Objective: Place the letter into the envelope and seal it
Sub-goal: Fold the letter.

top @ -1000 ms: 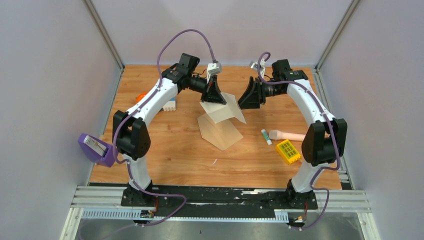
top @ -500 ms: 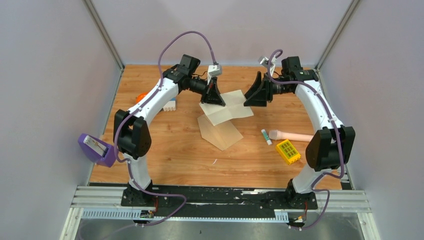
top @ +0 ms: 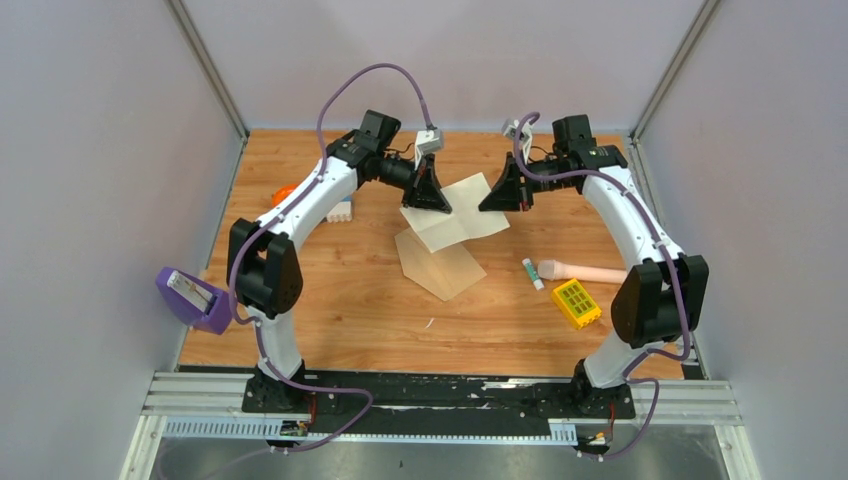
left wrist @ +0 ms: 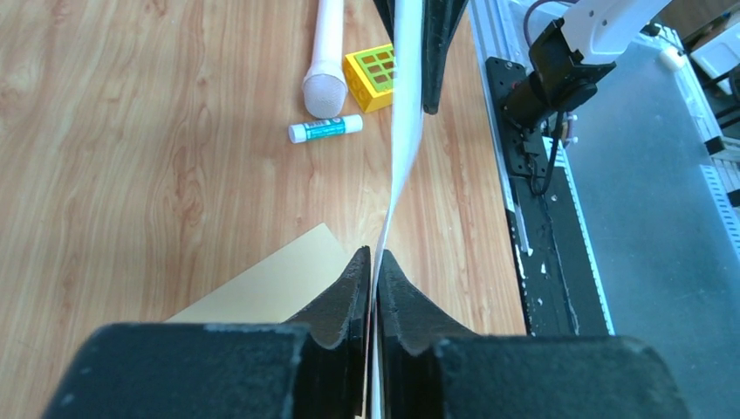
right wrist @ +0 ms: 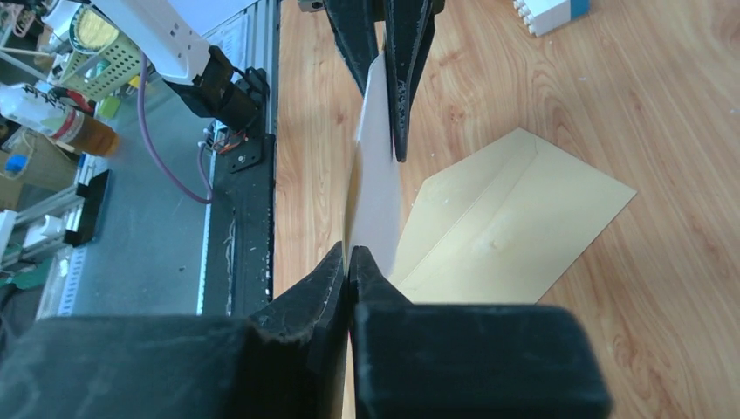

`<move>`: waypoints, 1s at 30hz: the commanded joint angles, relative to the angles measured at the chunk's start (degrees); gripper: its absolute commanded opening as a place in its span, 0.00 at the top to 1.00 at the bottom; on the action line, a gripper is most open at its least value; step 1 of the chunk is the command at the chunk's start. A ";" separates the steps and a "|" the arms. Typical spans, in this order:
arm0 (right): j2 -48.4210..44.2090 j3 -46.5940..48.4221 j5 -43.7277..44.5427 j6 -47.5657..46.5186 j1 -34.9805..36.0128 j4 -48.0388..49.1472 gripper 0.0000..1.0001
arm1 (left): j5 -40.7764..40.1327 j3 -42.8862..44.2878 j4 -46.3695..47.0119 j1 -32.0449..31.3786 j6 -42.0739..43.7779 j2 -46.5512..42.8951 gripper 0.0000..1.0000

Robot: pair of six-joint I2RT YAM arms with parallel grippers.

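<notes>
The pale letter [top: 462, 213] hangs in the air above the table, held at both ends. My left gripper [top: 428, 196] is shut on its left edge and my right gripper [top: 497, 196] is shut on its right edge. In the left wrist view the letter [left wrist: 403, 131] runs edge-on from my left gripper [left wrist: 373, 253] up to the right one. In the right wrist view the sheet [right wrist: 375, 188] rises from my right gripper [right wrist: 349, 251]. The brown envelope [top: 442, 268] lies flat on the wood below and toward the arms' bases, also visible as the envelope [right wrist: 515, 227].
A glue stick [top: 532, 273], a pink cylinder [top: 585, 271] and a yellow box [top: 576, 303] lie to the right. A white-and-blue brick [top: 340, 210] and an orange item [top: 281, 193] sit at the left. A purple holder [top: 190, 298] hangs off the table's left edge.
My right gripper came in to the letter's right edge and closed on it. The sheet, hanging from the left gripper before, now spans flatter between both grippers.
</notes>
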 commanded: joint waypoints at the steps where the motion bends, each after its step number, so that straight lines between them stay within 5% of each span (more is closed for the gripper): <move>1: -2.45 1.51 1.21 1.23 0.27 3.65 1.00 | 1.56 -0.75 1.12 0.02 -0.58 -0.71 0.77; 4: -2.96 1.86 1.28 1.27 0.32 3.73 1.00 | 1.41 -0.91 0.95 0.02 -0.33 -0.63 0.61; 13: -4.24 1.13 1.38 0.20 0.12 3.54 1.00 | 1.17 -0.03 -1.05 0.02 1.37 -0.21 0.61; 16: -4.22 1.20 0.90 0.22 0.10 3.51 1.00 | 1.08 0.31 -1.42 0.02 1.65 -0.23 0.66; 24: -4.89 1.31 0.26 -0.63 -0.12 2.75 1.00 | 0.10 0.93 -1.75 0.02 1.40 0.07 1.00; 30: -5.47 0.84 -7.25 -6.56 0.89 -3.39 0.57 | -0.37 1.25 0.35 0.02 -1.25 0.59 1.00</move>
